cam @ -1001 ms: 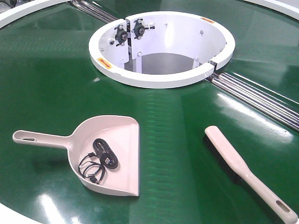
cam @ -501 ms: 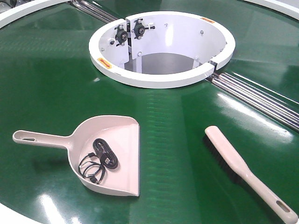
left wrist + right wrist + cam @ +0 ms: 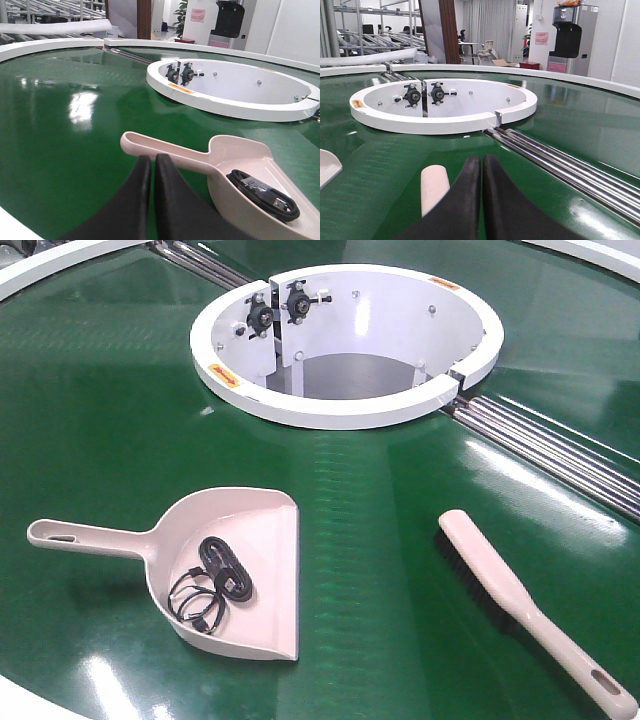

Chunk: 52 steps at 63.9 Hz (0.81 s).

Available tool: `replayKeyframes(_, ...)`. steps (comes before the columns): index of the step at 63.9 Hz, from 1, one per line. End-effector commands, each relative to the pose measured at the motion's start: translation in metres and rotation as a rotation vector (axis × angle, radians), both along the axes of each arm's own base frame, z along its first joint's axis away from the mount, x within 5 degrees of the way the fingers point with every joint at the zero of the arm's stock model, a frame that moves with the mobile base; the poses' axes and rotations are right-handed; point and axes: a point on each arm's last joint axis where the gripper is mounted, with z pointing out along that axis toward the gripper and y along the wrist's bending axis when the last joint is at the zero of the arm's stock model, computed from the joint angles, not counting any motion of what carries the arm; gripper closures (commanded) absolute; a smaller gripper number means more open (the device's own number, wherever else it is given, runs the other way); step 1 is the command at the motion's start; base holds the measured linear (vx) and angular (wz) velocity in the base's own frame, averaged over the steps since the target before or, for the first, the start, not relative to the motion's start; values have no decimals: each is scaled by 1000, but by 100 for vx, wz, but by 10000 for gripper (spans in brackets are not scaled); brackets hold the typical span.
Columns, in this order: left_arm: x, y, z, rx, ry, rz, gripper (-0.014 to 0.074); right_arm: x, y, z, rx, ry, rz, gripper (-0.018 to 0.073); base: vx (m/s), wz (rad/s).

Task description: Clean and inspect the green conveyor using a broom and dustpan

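A beige dustpan (image 3: 235,560) lies on the green conveyor (image 3: 100,440), handle to the left, with a coiled black cable (image 3: 212,585) in its pan. A beige broom (image 3: 520,605) with dark bristles lies to the right. Neither gripper shows in the front view. In the left wrist view my left gripper (image 3: 152,159) is shut and empty, just short of the dustpan handle (image 3: 165,150); the cable (image 3: 262,194) shows in the pan. In the right wrist view my right gripper (image 3: 482,160) is shut and empty above the belt, with the broom's end (image 3: 435,192) just to its left.
A white ring housing (image 3: 345,340) with black bearing mounts surrounds an opening at the conveyor's centre. Steel rollers (image 3: 560,450) run off to the right of it. The white outer rim (image 3: 40,265) curves at the back left.
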Motion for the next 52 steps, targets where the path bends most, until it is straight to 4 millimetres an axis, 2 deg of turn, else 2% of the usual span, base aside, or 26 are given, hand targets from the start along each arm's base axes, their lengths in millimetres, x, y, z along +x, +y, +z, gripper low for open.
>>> replayKeyframes(1,0,0,-4,-10,-48,-1,603,-1,0,1,-2,-76,-6,569,0,0)
replayKeyframes(52,0,0,-4,-10,-48,-1,603,-1,0,1,-2,-76,-6,569,0,0)
